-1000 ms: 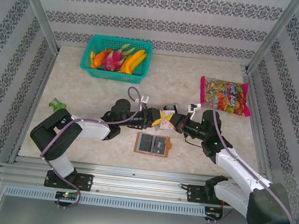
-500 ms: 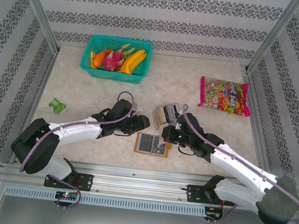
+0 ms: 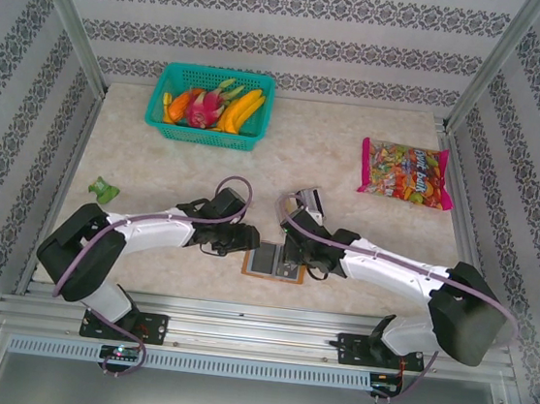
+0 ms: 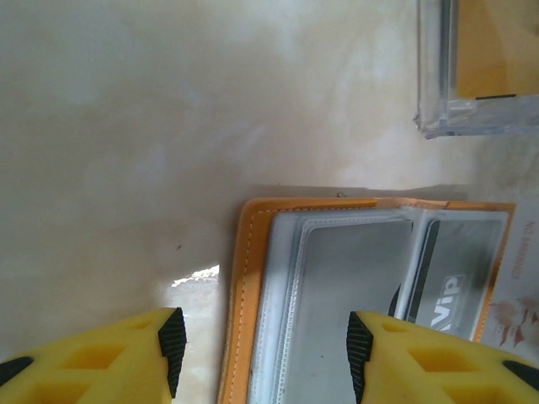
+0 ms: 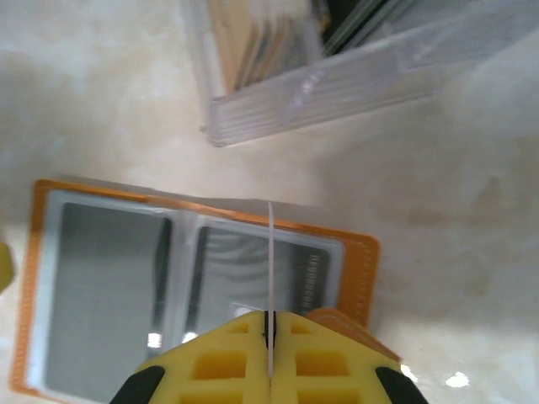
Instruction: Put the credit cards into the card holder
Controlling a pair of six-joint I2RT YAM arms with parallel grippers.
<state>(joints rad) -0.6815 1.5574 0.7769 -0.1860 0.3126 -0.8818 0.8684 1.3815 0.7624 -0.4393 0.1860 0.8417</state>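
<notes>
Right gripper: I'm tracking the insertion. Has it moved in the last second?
Yes. The right gripper moved away from the candy bag, toward the near edge, over the card holder.

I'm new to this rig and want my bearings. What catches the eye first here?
The open orange card holder at the front of the table draws the eye: the right jaws pinch a thin white card edge-on above its slots, the left jaws open over its edge. At the back left sits a teal basket of bright fruit, and a colourful candy bag lies at the right.
</notes>
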